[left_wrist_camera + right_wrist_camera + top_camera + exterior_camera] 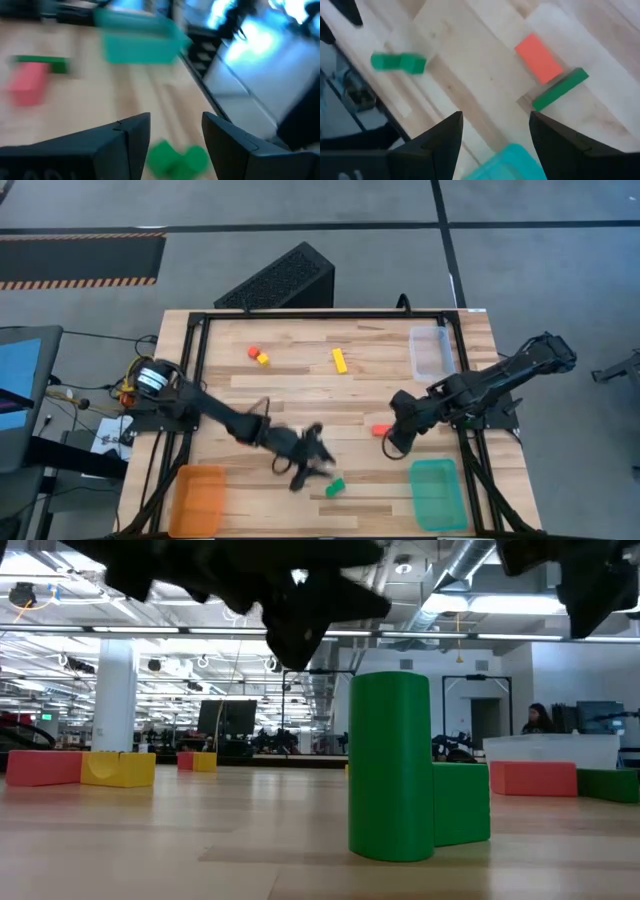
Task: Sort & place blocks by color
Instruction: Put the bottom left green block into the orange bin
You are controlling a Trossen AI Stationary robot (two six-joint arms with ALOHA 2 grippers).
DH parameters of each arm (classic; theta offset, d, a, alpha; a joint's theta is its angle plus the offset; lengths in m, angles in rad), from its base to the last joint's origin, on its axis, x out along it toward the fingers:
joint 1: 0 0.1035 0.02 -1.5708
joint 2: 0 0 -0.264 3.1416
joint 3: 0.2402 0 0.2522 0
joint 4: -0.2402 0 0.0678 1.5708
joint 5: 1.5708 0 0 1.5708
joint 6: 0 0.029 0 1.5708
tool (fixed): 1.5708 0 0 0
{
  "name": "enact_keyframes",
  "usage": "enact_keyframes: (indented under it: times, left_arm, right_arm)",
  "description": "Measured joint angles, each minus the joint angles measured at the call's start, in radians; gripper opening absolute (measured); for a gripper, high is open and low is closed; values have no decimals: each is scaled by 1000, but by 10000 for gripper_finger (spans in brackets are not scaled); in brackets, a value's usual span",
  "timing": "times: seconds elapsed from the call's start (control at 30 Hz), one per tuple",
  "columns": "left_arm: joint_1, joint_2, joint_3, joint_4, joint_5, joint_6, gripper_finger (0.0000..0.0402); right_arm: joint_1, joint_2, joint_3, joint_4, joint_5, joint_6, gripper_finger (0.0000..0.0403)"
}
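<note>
Left end effector [318, 463] hovers just beside the green blocks [335, 487] near the desk's [300, 395] front edge, jaws parted, holding nothing. Risk: the two green pieces sit touching, so closing on one may nudge or topple the other; the upright cylinder looks tippy.

Orange tray [197, 498] lies at front left. Red and yellow blocks [258, 355] and a yellow bar [339, 360] rest toward the back.

Right end effector [392, 446] hangs partly open, empty, beside a red block [381, 430] touching a green bar [560, 89]; risk of dragging both. Teal tray [436, 492] sits close below, clear tray [432, 352] behind.
</note>
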Motion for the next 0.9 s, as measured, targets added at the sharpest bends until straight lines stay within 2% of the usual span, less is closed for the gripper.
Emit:
enact_keyframes:
  times: [0.07, 0.2, 0.27, 0.4, 0.57, 0.7, 0.9]
  left_arm:
    - [-53, 35, 36, -52, -55, 20, 164]
    - [-114, 99, 103, -152, -248, -83, 165]
    - [-117, 122, 132, -169, -299, -118, 165]
    - [-114, 139, 164, -179, -292, -127, 165]
    - [-112, 138, 170, -207, -187, -104, 172]
    - [-118, 138, 170, -246, -147, -90, 211]
    - [-125, 138, 169, -323, -224, 19, 286]
  right_arm:
    - [25, -6, 0, -2, 43, -4, 254]
    - [72, -11, 0, 5, 112, 12, 254]
    - [100, -10, 0, 4, 120, 32, 254]
    - [162, -10, 0, -3, 130, 97, 254]
    - [233, -10, 0, -37, 162, 195, 254]
    - [266, -10, 0, -53, 197, 265, 254]
    - [276, -10, 0, -52, 208, 313, 254]
